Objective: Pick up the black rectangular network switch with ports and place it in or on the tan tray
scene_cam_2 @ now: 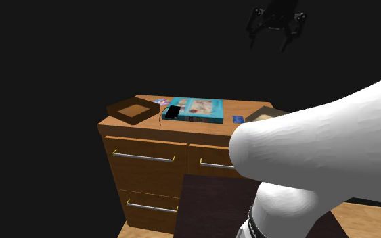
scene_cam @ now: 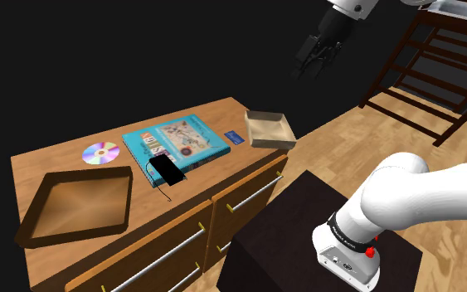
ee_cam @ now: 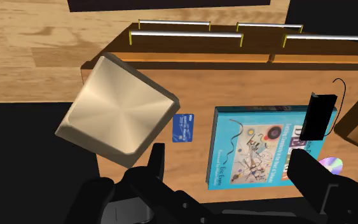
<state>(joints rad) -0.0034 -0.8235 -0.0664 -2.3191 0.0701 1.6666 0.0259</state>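
Note:
The black network switch (scene_cam: 165,171) lies on top of a teal book on the wooden dresser, at the book's near edge, with a thin cable looping from it. In the wrist view the switch (ee_cam: 317,116) sits on the book's edge, beyond one fingertip. A light tan tray (scene_cam: 270,128) stands at the dresser's corner on the shoulder view's right, seen as a tan square tray (ee_cam: 117,114) in the wrist view. My gripper (scene_cam: 310,68) hangs high above that corner, open, holding nothing; the gripper (ee_cam: 231,172) has its fingers wide apart.
A larger dark brown tray (scene_cam: 78,203) occupies the dresser's end on the shoulder view's left. A CD (scene_cam: 100,153) and a small blue card (scene_cam: 234,136) lie beside the book. A dark wooden ladder frame (scene_cam: 422,75) stands on the floor at the back right. The stand (scene_cam: 298,232) is near the drawers.

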